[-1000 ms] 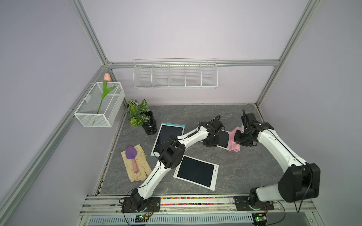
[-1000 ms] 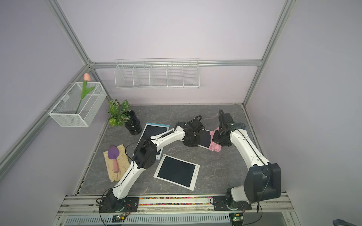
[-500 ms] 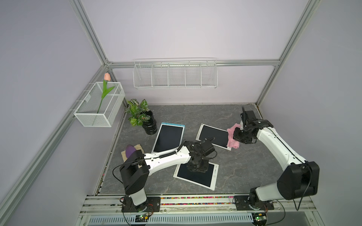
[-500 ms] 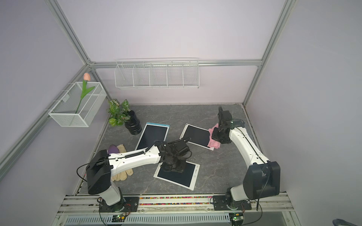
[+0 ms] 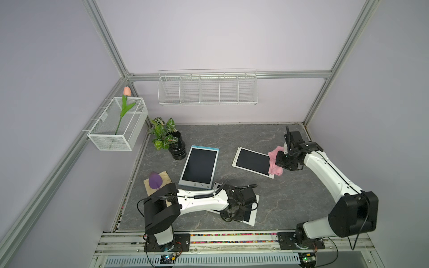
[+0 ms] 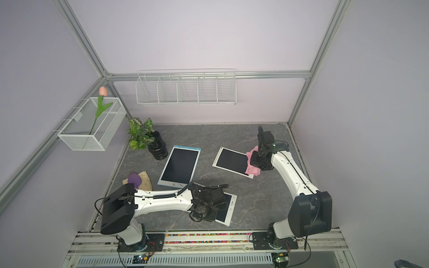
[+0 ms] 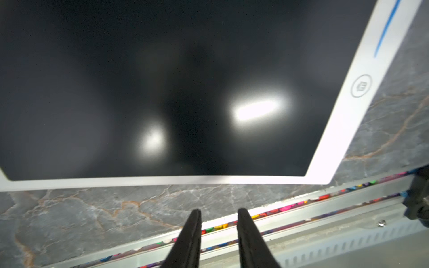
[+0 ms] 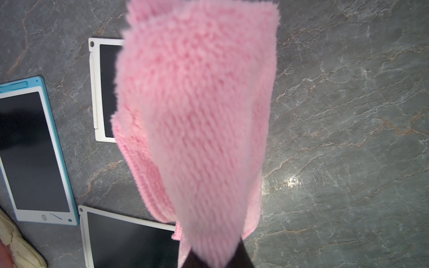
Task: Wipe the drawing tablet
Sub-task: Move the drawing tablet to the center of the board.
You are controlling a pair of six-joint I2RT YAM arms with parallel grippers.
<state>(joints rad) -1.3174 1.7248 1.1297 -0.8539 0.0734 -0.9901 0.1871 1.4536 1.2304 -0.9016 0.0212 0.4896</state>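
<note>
My right gripper (image 5: 281, 160) is clamped on the pink cloth (image 5: 274, 170), which drapes over the 3 o'clock edge of the white drawing tablet (image 5: 253, 161) — toward 2 o'clock on the table (image 5: 285, 204). My left gripper (image 7: 218, 214) hangs slightly parted and empty — near 6 o'clock, beside the near tablet (image 7: 162, 69).

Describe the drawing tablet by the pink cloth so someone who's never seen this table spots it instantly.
On the grey marbled tabletop, look right, where the right gripper holds a pink cloth. The white-framed tablet lies there, its edge under the cloth. The blue-framed tablet and the white tablet below the left gripper have no cloth.
</note>
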